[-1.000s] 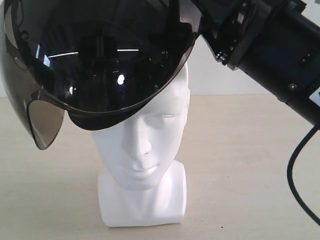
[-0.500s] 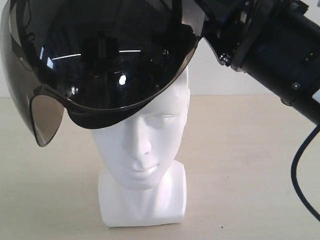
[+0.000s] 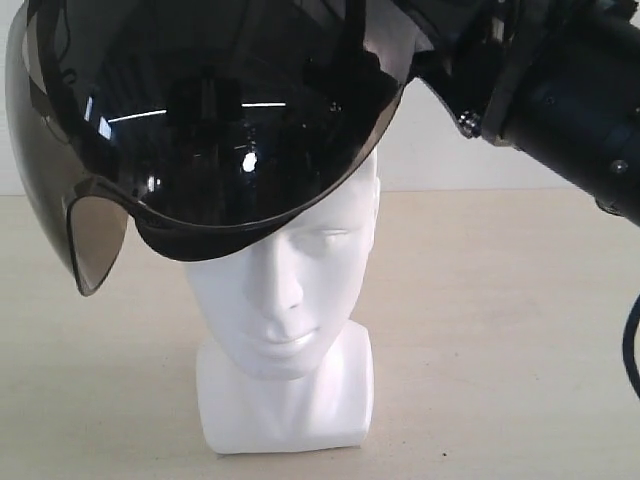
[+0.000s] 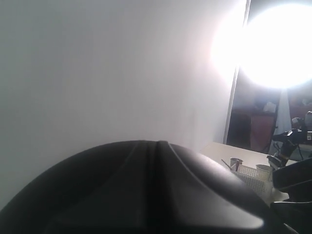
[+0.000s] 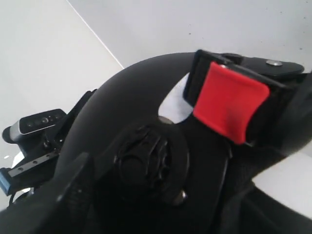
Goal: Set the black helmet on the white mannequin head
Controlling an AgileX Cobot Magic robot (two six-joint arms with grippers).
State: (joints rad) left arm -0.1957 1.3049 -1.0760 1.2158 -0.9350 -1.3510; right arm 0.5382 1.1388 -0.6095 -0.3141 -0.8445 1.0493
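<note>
Black helmet (image 3: 220, 90) hangs tilted over the crown and forehead of the white mannequin head (image 3: 290, 300), smoky visor (image 3: 100, 235) dipping toward eight o'clock, the face below uncovered. The right arm (image 3: 560, 100) meets the shell at two o'clock. The right gripper's jaws are hidden, so I cannot tell their state; the left gripper likewise.

Right arm (image 3: 560, 110) further up and right — black helmet (image 3: 220, 110) a touch rightward
</note>
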